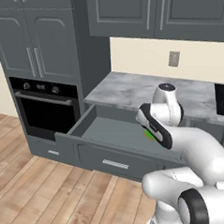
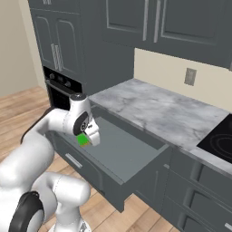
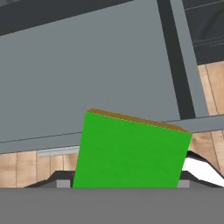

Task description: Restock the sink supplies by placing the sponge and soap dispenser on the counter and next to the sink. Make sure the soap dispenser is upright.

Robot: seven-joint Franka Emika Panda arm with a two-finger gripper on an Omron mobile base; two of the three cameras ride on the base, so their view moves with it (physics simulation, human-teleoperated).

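My gripper (image 2: 87,139) is shut on the sponge (image 3: 131,151), a flat bright green block with a thin yellowish top edge. It hangs over the front part of an open drawer. From the bases the sponge (image 2: 82,140) shows as a small green patch under the hand, and again as a green sliver of sponge (image 1: 147,133) beside the hand. The marble counter (image 1: 126,92) lies behind the drawer, and the counter (image 2: 154,108) has nothing standing on it. The soap dispenser and the sink are out of view.
The open grey drawer (image 2: 122,152) sticks out from the cabinets below the counter, and its front wall (image 1: 112,161) faces the wooden floor. A black oven (image 1: 48,108) stands to the left. A black cooktop (image 2: 219,142) sits at the right. Wall cabinets hang above.
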